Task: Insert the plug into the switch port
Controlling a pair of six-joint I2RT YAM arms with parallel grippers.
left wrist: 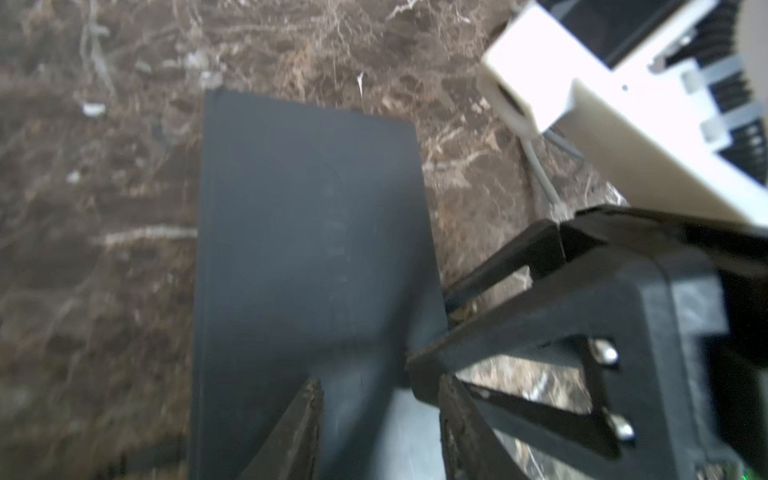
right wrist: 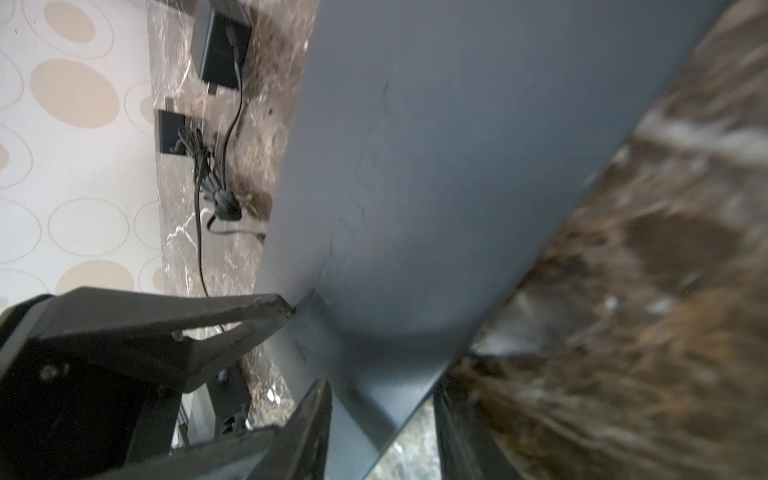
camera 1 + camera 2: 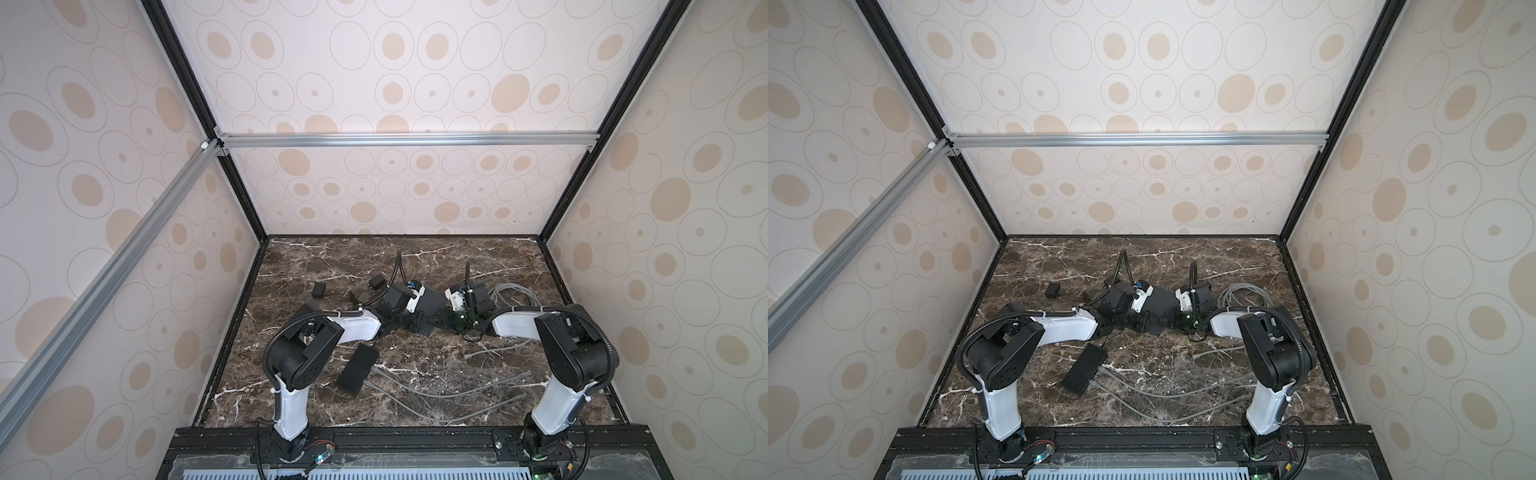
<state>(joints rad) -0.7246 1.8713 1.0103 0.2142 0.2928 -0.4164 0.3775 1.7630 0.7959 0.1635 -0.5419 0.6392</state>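
Note:
The switch [image 3: 432, 305] [image 3: 1160, 301] is a flat dark grey box at mid-table, between both arms. My left gripper [image 3: 409, 324] [image 1: 380, 419] is open over its near end; the box [image 1: 307, 232] runs away from the fingers. My right gripper [image 3: 446, 322] [image 2: 384, 419] is shut on the same end from the other side, with a corner of the box [image 2: 436, 166] between its fingers. A grey cable [image 3: 511, 295] lies coiled at the right, and one loose end [image 3: 469, 356] rests on the marble. The plug is too small to make out, and the port is hidden.
A second black box [image 3: 357, 370] [image 3: 1084, 369] lies in front of the left arm, with grey cables [image 3: 436, 392] running right from it. Two small black adapters [image 3: 319, 289] [image 3: 377, 281] and their cords [image 2: 208, 174] sit behind the left arm. Patterned walls close in three sides.

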